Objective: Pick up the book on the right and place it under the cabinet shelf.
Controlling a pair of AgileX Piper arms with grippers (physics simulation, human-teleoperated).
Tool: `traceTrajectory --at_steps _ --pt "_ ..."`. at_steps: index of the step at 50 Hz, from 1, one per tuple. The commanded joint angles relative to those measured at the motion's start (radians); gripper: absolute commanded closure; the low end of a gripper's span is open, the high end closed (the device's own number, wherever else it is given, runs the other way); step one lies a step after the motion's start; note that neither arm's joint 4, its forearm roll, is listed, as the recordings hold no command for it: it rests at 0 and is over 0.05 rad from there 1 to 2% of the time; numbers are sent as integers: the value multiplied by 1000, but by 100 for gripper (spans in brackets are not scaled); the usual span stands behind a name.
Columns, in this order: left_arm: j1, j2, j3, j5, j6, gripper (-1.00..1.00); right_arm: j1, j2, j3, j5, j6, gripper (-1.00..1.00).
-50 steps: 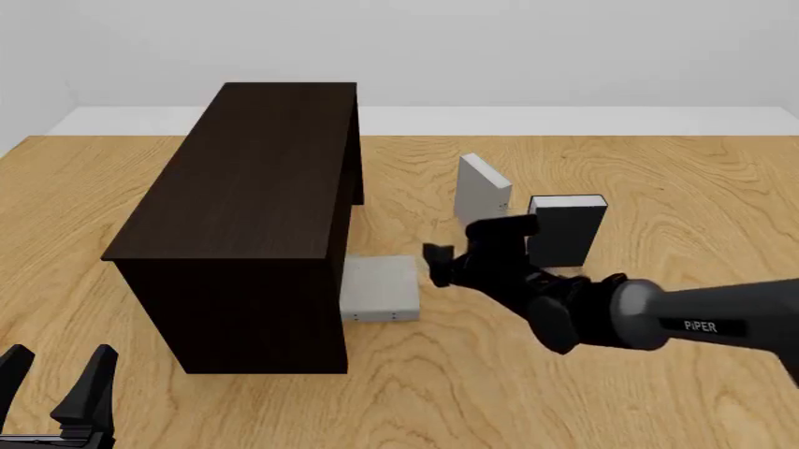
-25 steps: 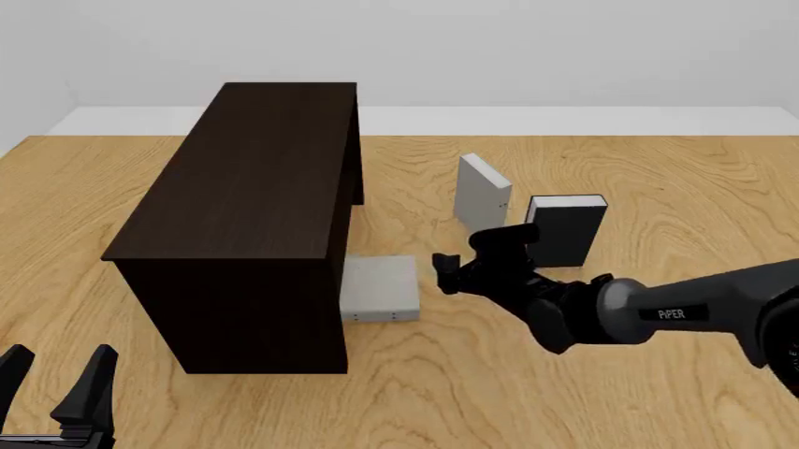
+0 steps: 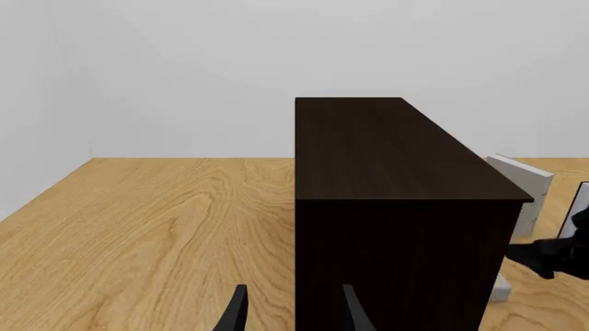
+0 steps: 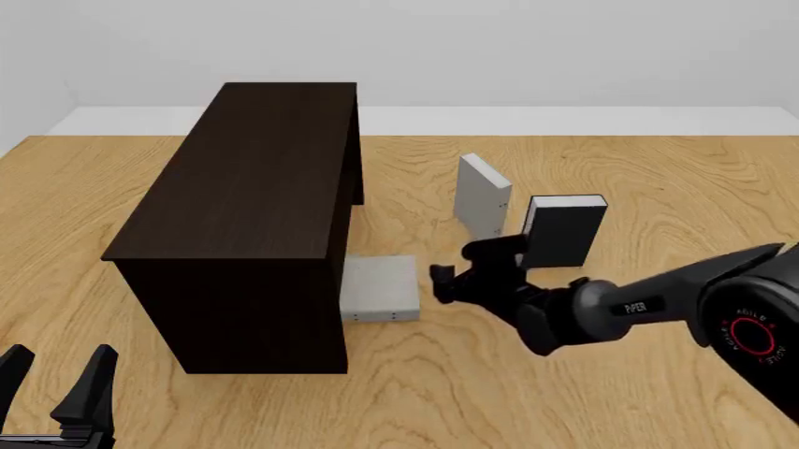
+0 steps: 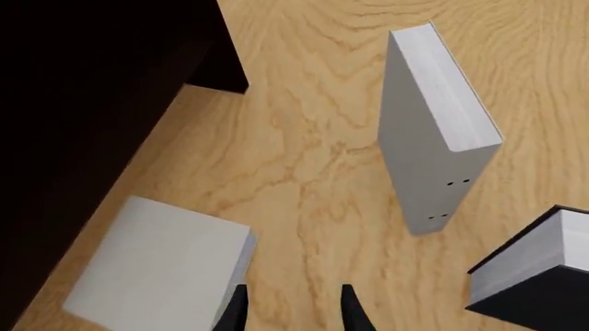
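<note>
The book (image 4: 381, 285) is light grey and lies flat on the table, its left edge against the foot of the dark cabinet shelf (image 4: 250, 187) on its recessed side. In the right wrist view the book (image 5: 161, 265) borders the cabinet shelf (image 5: 83, 83); how far it reaches under is hidden. My right gripper (image 4: 459, 264) hovers open just right of the book, holding nothing, and its fingertips (image 5: 236, 310) show near the book's corner. My left gripper (image 4: 56, 369) is open at the near left corner, facing the cabinet shelf (image 3: 396, 207).
A second light grey book (image 4: 481, 195) stands upright behind the right gripper, with small dots on its spine (image 5: 428, 152). A black-covered book (image 4: 564, 231) stands upright just right of it, close to the right arm. The table's far edge meets a white wall.
The right gripper has drifted slightly nearer and lower, with its arm dropping toward the table. The books, the cabinet and the left gripper have not moved.
</note>
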Motion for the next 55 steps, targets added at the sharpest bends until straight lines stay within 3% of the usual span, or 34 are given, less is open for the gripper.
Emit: traceTrajectory --at_steps 1,55 --pt "0 0 0 0 0 -100 1 54 -32 -1 0 -100" --pt "0 0 0 0 0 -100 39 148 -83 38 -32 -100"
